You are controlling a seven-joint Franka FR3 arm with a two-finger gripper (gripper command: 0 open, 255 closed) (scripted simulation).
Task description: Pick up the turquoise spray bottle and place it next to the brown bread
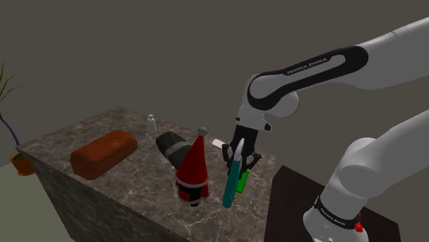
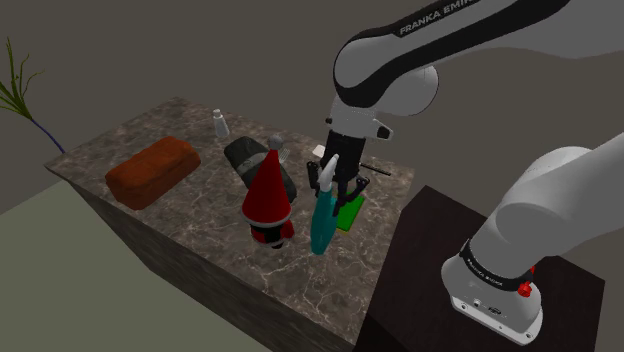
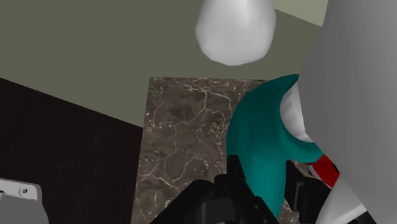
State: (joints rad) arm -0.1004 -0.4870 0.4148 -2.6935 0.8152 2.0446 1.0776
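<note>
Since the dark stand (image 2: 440, 240) sits nearest us, we enter it first, with the white arm (image 1: 323, 69) rising from it.
Item: black pincer (image 1: 240, 152), closed on the turquoise spray bottle (image 1: 229, 180) and gripping its upper part. The bottle hangs slanted, base down, over the corner of the marbled table (image 1: 137, 185) nearest the stand, well apart from the bread.
Item: green object (image 1: 243, 182), just behind the bottle; we cannot tell its kind.
Item: red-hatted gnome figure (image 1: 193, 168), upright, near the bottle toward the shoulder view's left.
Item: dark cylinder (image 1: 169, 144), lying just behind the figure.
Item: brown bread (image 1: 103, 152), further left.
Item: small pale shaker (image 1: 151, 124), near the far edge.
Item: potted plant (image 1: 22, 163), on the floor beyond the table.
</note>
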